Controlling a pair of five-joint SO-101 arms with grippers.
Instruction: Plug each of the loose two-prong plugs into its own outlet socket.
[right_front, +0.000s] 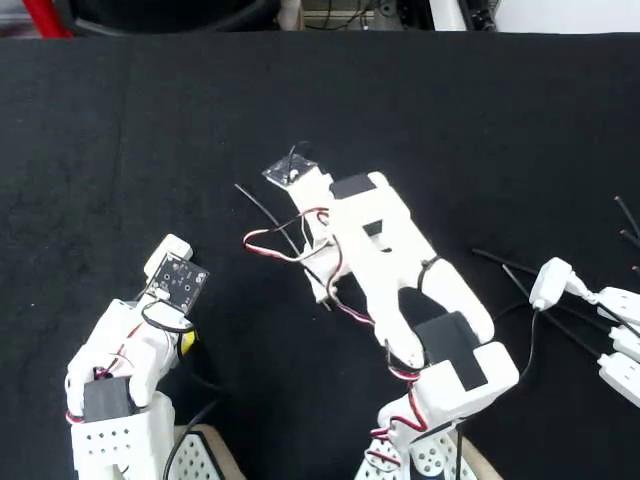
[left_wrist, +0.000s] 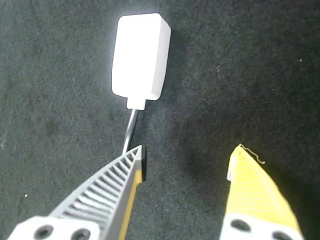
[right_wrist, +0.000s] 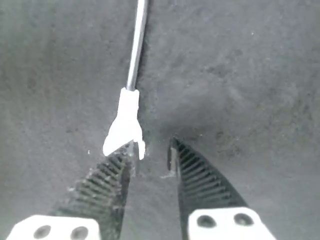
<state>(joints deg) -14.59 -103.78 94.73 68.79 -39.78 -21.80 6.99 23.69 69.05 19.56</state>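
Nothing looks plugged in yet imo: left gripper (left_wrist: 189, 150) spread just short of a white block (left_wrist: 141, 55) around 9 o'clock, right gripper (right_wrist: 150, 150) slightly parted, plug (right_wrist: 125, 125) touching one finger, not pinched.

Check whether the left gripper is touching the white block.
Apart. In the left wrist view, black cloth and a stretch of cable separate the white block from both fingertips of the left gripper.

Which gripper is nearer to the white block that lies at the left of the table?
Left. The left gripper is open just short of the white block, one finger beside its cable. The right gripper is farther off, only slightly parted at a small white plug.
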